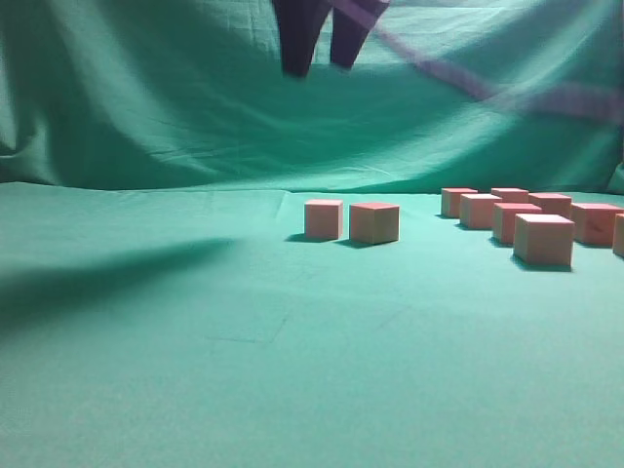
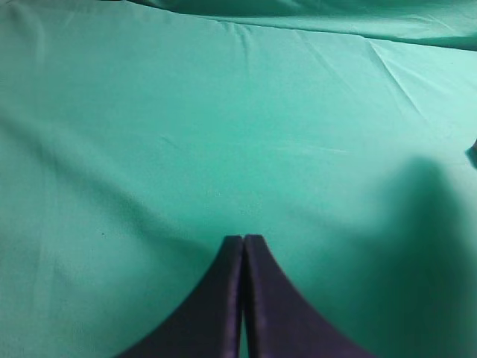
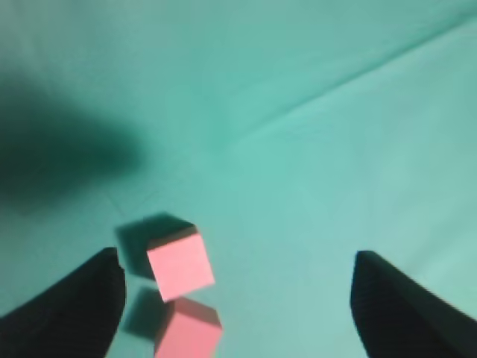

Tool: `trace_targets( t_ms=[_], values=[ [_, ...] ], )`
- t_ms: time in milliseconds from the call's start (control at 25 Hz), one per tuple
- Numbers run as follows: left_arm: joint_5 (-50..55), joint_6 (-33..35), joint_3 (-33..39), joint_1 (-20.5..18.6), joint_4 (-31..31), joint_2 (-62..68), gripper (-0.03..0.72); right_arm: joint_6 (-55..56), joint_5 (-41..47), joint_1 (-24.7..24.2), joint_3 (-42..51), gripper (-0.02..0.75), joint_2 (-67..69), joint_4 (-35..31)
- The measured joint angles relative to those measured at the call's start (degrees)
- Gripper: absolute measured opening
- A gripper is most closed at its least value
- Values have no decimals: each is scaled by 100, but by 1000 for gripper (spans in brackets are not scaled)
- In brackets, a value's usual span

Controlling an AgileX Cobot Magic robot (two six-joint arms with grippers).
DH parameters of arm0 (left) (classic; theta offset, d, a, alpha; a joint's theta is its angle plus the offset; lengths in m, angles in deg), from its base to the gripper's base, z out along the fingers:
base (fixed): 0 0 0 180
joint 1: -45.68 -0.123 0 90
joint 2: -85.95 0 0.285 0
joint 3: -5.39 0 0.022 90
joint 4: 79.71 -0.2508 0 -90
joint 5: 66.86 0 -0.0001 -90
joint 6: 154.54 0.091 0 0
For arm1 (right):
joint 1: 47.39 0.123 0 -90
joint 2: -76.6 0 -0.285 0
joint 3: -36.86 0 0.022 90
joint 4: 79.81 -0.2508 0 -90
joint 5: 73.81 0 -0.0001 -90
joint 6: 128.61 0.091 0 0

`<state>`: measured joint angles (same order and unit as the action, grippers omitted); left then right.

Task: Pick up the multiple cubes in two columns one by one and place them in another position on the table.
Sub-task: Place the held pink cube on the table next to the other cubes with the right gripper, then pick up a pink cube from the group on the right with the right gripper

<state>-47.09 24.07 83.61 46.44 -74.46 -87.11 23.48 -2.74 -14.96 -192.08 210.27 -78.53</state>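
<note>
Two pink cubes (image 1: pixel 324 218) (image 1: pixel 374 222) stand side by side mid-table on the green cloth table (image 1: pixel 195 370). Several more cubes (image 1: pixel 543 239) sit in two columns at the right. My right gripper (image 1: pixel 319 66) hangs open and empty high above the two middle cubes; its wrist view shows the jaws (image 3: pixel 237 282) wide apart with the two cubes (image 3: pixel 176 264) (image 3: pixel 188 331) below, near the left finger. My left gripper (image 2: pixel 244 240) is shut and empty over bare cloth; it does not show in the exterior view.
The green backdrop (image 1: pixel 146 97) drapes down behind the table. A broad shadow (image 1: pixel 107 268) lies on the cloth at the left. A cube at the far right edge (image 1: pixel 618 234) is cut off by the frame.
</note>
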Motion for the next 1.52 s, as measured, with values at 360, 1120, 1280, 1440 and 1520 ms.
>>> trace_targets(
  t_ms=[360, 1120, 1280, 1440, 1520],
  values=[
    [0, 0, 0, 0, 0, 0, 0, 2992, 47, -369, 1030, 529, -1899, 605],
    [0, 0, 0, 0, 0, 0, 0, 3755, -2359, -1339, 6206, 423, -3269, -410],
    [0, 0, 0, 0, 0, 0, 0, 3755, -2670, -1351, 6242, 423, -3035, -421],
    [0, 0, 0, 0, 0, 0, 0, 3755, -2823, -1351, 6242, 423, -2615, -421],
    [0, 0, 0, 0, 0, 0, 0, 3755, -2916, -1351, 6242, 423, -2441, -421]
  ],
)
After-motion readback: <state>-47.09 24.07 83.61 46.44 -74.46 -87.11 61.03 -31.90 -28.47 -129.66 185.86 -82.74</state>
